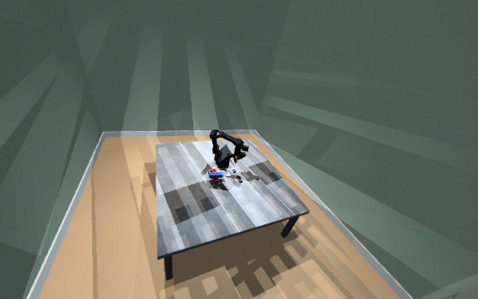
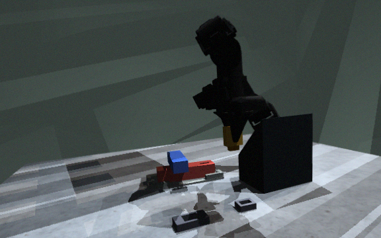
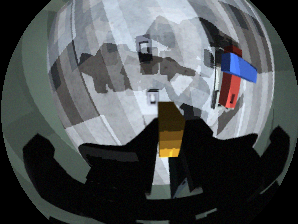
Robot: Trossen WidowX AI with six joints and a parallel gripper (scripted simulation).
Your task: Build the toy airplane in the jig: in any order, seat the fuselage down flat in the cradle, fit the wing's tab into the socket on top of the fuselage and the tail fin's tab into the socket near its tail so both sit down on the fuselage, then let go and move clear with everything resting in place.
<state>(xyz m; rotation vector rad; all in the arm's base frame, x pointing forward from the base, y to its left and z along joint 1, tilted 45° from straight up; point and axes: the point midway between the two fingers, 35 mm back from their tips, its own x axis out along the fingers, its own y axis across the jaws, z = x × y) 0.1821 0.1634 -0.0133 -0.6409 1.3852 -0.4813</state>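
The red fuselage point(image 2: 200, 170) point(image 3: 230, 91) lies level in the pale grey cradle point(image 2: 214, 175); its tail socket shows as a dark slot on top and is empty. The blue wing point(image 2: 178, 162) point(image 3: 239, 68) point(image 1: 216, 174) lies across the top of the fuselage and looks seated; its tab is hidden. My gripper point(image 2: 235, 137) point(image 3: 165, 120) is shut on the yellow tail fin point(image 2: 227, 136) point(image 3: 170, 129). It holds the fin upright, with its narrower tab downward, above the table and off the tail end of the fuselage.
Two dark, hollow rectangular holders stand on the table, a larger one point(image 2: 181, 225) point(image 3: 144, 38) and a smaller one point(image 2: 245, 209) point(image 3: 153, 103). A large dark block point(image 2: 286, 155) stands beside the arm in the exterior view. Patchy shadows cross the table top point(image 1: 231, 216).
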